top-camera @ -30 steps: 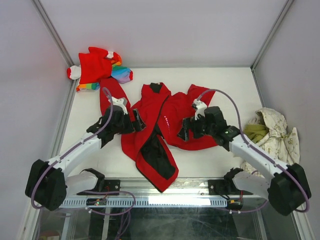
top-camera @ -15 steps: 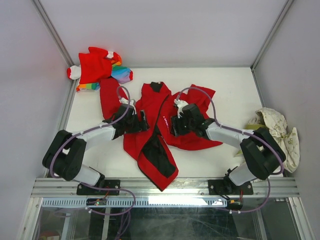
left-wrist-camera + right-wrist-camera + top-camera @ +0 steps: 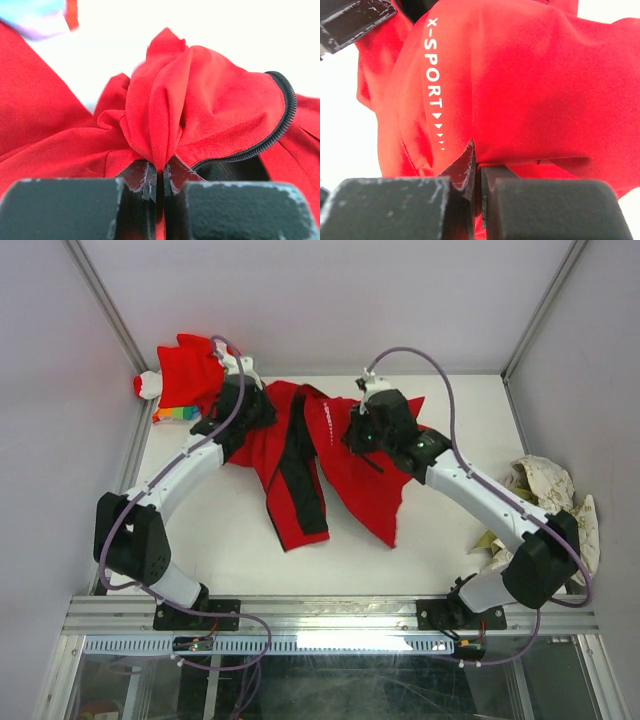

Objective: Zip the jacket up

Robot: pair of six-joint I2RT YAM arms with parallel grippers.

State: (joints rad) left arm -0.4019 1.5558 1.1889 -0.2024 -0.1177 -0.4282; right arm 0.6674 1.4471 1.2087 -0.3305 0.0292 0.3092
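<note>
On the white table [image 3: 200, 540] the large bright red long-sleeved jacket [image 3: 372, 490] with black lining is now lying more to the far side. One second ago its lowest corner was reaching almost to the near edge, and now it is ending about three-quarters of the way toward that edge. The front is lying unzipped, with the black lining showing as a narrow band between the red panels, where before it was a wide patch. Both arms are stretching much farther away from their bases than a second ago. The left gripper [image 3: 159, 175], which was wide open then, is now pinching a bunched fold of red cloth near the dark zipper [image 3: 281, 120], its jaws almost meeting. The right gripper [image 3: 476, 172] is also pressing together on the jacket, on the other front panel. Just beside this grip the white chest lettering [image 3: 434, 65] is reading "X-SPORT", followed by a row of small white triangles. At the far left corner the smaller red garment with rainbow stripes [image 3: 185, 375] is staying in its place, and at the right edge the cream and olive-green cloth [image 3: 545, 502] is also unmoved.
</note>
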